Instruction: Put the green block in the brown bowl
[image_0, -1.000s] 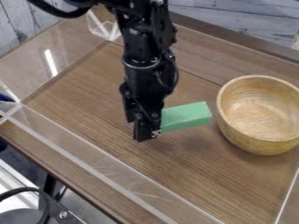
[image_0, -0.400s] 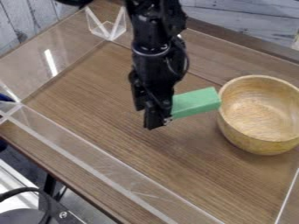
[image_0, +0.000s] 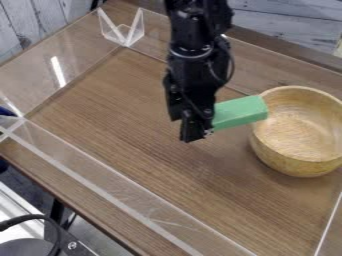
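The black arm reaches straight down over the wooden table, and my gripper (image_0: 198, 126) is shut on the left end of the green block (image_0: 243, 112). The mint-green block hangs tilted, a little above the tabletop. Its right end reaches the near-left rim of the brown bowl (image_0: 283, 160). The round light-brown wooden bowl stands on the table at the right, and nothing shows inside it. The gripper itself is just left of the bowl.
Low clear acrylic walls (image_0: 80, 170) run around the wooden tabletop (image_0: 107, 100). A small clear plastic stand (image_0: 123, 28) sits at the back left. The table's front edge drops off at the lower left.
The gripper has carried the green block to the right and slightly up, from the middle of the table to the bowl's left rim. The bowl has not moved.
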